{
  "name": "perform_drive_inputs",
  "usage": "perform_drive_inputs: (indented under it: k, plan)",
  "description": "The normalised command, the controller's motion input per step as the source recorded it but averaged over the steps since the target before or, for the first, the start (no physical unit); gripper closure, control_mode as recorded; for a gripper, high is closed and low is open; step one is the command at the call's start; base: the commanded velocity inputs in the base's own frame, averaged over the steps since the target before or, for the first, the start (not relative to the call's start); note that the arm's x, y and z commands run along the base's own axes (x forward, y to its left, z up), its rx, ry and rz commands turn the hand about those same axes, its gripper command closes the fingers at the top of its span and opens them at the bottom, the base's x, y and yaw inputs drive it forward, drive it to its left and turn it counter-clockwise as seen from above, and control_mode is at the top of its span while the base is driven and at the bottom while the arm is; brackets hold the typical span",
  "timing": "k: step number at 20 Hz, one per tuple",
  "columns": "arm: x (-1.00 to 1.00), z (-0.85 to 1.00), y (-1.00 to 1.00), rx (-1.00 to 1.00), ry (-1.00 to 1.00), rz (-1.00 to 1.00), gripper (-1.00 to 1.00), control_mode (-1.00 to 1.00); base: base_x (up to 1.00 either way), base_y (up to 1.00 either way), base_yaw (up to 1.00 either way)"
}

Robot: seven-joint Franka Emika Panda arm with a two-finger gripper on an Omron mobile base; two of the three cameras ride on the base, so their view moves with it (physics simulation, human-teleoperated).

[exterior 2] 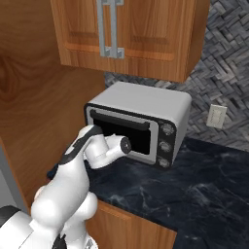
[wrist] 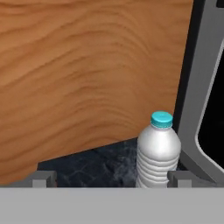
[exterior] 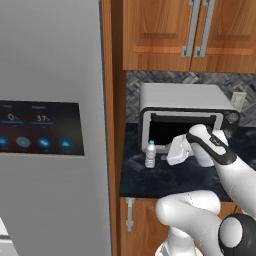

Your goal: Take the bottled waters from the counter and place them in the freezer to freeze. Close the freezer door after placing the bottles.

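One bottled water (exterior: pixel 150 154), a clear ribbed bottle with a pale teal cap, stands upright on the black counter (exterior: pixel 150 182) just in front of the microwave's left end. My gripper (exterior: pixel 166 156) hangs level a little to its right, pointing at it. In the hand view the bottle (wrist: pixel 158 153) stands close ahead, nearer the right fingertip (wrist: pixel 179 177) than the left one. The gripper (wrist: pixel 109 179) is open and holds nothing. In the right base view my own arm hides the bottle. The freezer and the freezer door are out of view.
A grey microwave (exterior: pixel 185 115) with a black front stands right behind my hand. A wooden side panel (wrist: pixel 87 78) rises just beyond the bottle. The fridge door with the dark display (exterior: pixel 50 130) fills the left. Upper cabinets (exterior: pixel 190 30) hang overhead.
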Motion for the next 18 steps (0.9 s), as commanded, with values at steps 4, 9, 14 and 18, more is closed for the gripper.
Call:
perform_drive_inputs:
  k: [4, 9, 14, 18]
  plan:
    - [0.13, -0.03, 0.11, 0.00, 0.00, 0.00, -1.00, -1.00, 0.00, 0.00, 0.00]
    - [0.16, -0.19, 0.05, 0.00, 0.00, 0.00, -1.00, -1.00, 0.00, 0.00, 0.00]
    - [0.15, -0.20, 0.00, 0.00, 0.00, 0.00, -1.00, -1.00, 0.00, 0.00, 0.00]
    - [0.20, -0.22, 0.00, 0.00, 0.00, 0.00, -1.00, -1.00, 0.00, 0.00, 0.00]
